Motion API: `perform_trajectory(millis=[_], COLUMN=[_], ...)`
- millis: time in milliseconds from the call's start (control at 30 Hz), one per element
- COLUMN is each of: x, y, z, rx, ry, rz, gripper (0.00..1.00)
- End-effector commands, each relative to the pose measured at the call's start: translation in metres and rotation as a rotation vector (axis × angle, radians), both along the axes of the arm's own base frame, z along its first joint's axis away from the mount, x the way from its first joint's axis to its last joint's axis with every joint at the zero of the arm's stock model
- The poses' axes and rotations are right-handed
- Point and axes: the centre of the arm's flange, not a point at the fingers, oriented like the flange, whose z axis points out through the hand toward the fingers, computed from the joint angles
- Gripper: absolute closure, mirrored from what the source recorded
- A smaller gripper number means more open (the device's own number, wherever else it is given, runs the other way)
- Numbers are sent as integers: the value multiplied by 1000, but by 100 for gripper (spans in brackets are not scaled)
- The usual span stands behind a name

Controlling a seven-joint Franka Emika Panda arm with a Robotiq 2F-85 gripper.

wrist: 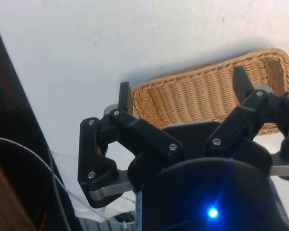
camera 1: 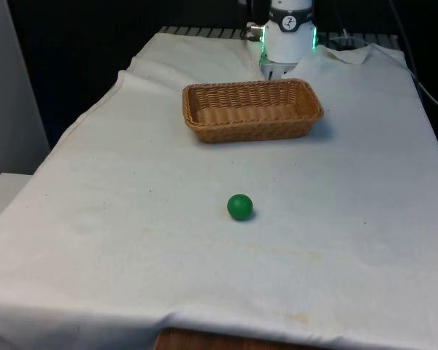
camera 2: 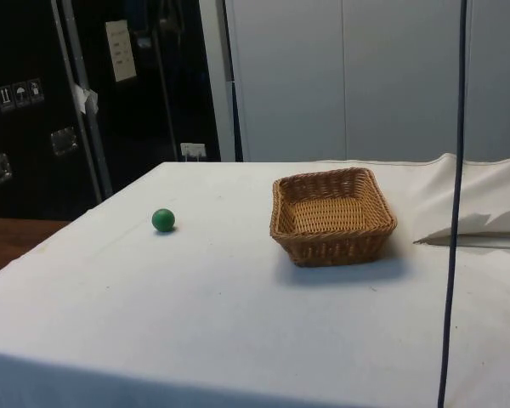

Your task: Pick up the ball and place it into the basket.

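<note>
— Nearest the front camera, what sits on the surface point(camera 1: 365, 219)?

— Only the green ball point(camera 1: 239, 206), alone on the white cloth point(camera 1: 95, 240), well short of the basket point(camera 1: 252, 109) and slightly toward the front view's left of the basket's middle. In the side view the ball point(camera 2: 162, 219) is well apart from the basket point(camera 2: 332, 215), with bare cloth between them.

— And where is the ball relative to the tool?

— Far from it. The tool point(wrist: 183, 98) hangs in the air above the far side of the surface, looking down on the basket point(wrist: 207, 98); the basket lies between it and the ball. The white arm point(camera 1: 288, 33) stands just behind the basket in the front view.

— What is the tool doing?

— Its two fingers point(wrist: 124, 98) are spread wide, with nothing between them.

— Which way does the ball point?

— It is round, so it has no long axis to speak of. The basket does: it is a wicker rectangle, its long side running across the front view, the right end turned slightly farther away. Nothing shows inside it in the front or side view.
</note>
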Motion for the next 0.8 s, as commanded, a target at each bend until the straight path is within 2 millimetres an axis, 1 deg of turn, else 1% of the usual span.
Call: perform_trajectory(millis=[0,133,167,233,467,700,733,767], x=[1,5,3,8,14,19,19,18], y=[0,0,0,0,0,1,1,0], z=[-4,-15,-14,-20,-30,-55,-64,-60], rx=[11,4,0,-7,-30,-50,-54,-55], ry=[-13,-37,-28,-53,-73,-101,-102,-93], rz=[7,22,21,29,38,40,40,37], gripper=[0,0,0,0,0,0,0,0])
